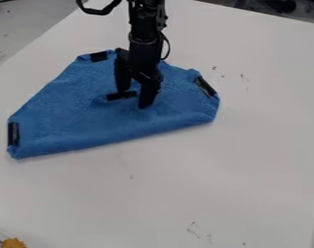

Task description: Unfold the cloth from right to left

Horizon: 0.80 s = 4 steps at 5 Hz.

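Note:
The blue cloth [88,123] lies folded on the white table, its long lower edge running from the lower left up to the right. Black patches mark its left end, its top, its right end and a spot near the middle. My gripper [134,98] points down over the cloth's middle, with its two fingers apart. The middle black patch [116,96] is right beside the fingertips. Whether the tips touch the cloth, I cannot tell.
The white table [185,189] extends around the cloth, with small dark marks at the right and near the front. A yellow-orange object [13,243] sits at the bottom left corner. Dark items lie beyond the table's back edge.

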### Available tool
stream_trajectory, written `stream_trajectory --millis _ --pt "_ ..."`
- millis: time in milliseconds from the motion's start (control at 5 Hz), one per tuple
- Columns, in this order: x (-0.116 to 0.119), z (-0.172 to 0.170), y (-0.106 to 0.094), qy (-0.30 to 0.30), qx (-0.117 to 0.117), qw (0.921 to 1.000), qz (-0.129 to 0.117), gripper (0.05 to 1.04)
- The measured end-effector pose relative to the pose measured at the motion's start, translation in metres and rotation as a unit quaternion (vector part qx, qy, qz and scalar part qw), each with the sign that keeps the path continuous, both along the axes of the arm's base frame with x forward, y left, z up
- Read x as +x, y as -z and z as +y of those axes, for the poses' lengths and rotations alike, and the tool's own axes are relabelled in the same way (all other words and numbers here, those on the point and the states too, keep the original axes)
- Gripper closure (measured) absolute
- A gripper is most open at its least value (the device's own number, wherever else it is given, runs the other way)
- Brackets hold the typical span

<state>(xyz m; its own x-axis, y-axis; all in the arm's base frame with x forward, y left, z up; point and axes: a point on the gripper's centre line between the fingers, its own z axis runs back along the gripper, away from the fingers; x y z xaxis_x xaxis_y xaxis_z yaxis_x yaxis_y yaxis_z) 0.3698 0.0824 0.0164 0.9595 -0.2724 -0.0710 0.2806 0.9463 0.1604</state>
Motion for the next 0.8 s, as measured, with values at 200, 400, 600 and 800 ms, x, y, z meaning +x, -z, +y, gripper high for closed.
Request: stream_trajectory --millis 200,400,600,800 --pt "-0.0079 0.0044 -0.0115 -0.008 0.013 0.9999 -0.004 0.123" --pt "-0.0147 0.0081 -0.0090 -0.014 0.014 0.9998 0.004 0.395" --pt "-0.0148 0.0079 -0.0086 -0.014 0.008 0.9999 0.003 0.515" --pt "-0.0106 0.0132 -0.0086 -0.009 -0.004 0.9999 -0.011 0.224"
